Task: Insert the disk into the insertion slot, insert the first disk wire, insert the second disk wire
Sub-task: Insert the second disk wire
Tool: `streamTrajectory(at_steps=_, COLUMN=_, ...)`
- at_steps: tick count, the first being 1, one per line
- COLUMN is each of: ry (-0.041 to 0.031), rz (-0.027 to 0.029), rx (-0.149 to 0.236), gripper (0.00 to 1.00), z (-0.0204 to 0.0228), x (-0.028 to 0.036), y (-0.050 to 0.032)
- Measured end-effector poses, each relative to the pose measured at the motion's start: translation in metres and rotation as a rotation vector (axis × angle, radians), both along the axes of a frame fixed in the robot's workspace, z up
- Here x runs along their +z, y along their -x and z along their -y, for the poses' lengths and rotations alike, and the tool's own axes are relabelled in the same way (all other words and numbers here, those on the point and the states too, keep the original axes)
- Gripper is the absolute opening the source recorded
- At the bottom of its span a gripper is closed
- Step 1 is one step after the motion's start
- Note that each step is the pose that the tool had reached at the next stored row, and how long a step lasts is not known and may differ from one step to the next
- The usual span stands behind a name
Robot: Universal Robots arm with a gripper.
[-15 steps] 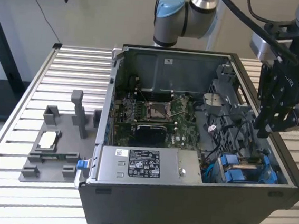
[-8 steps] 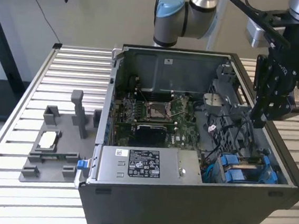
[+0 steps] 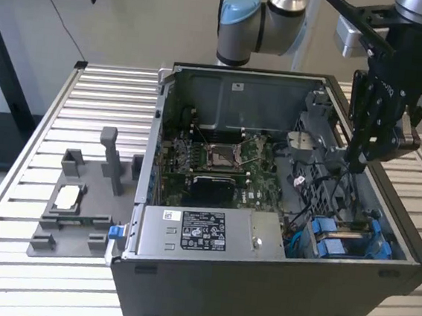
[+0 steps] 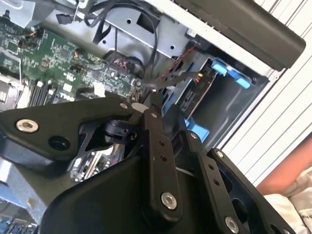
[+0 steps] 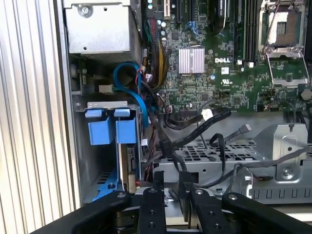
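Gripper (image 4: pixel 146 100) partly open, no disk wire held yet. Beyond it, disk (image 5: pixel 124 131) already sits in the insertion slot (image 5: pixel 95 168) at a corner of the PC case (image 3: pixel 257 297). Looks like first-wire step; wire needs lining up square with the disk's end

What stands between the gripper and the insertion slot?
A bundle of loose black cables hangs in the space between the gripper and the blue-edged insertion slot. Nothing else visible stands between them.

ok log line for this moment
disk: in insertion slot | gripper: partly open, empty, inside case
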State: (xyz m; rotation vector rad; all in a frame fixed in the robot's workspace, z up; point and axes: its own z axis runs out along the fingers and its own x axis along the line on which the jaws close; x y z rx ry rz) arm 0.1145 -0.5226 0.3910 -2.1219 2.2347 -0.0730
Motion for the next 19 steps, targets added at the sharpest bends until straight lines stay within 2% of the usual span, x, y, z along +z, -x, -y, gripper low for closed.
streamTrajectory(at_steps=10, ry=0.0003, rz=0.0002, rx=0.006, gripper=0.27, z=-0.0015, x=0.0004, y=0.0234)
streamTrajectory(at_steps=14, ry=0.0036, rz=0.0023, rx=0.019, gripper=0.27, z=-0.0015, x=-0.0008, y=0.0256)
streamTrajectory(at_steps=15, ry=0.0057, rz=0.0036, rx=0.034, gripper=0.27, z=-0.0015, x=-0.0015, y=0.0256)
streamTrajectory(at_steps=19, ry=0.0068, rz=0.0077, rx=0.078, gripper=0.27, z=-0.0015, x=-0.0026, y=0.0257)
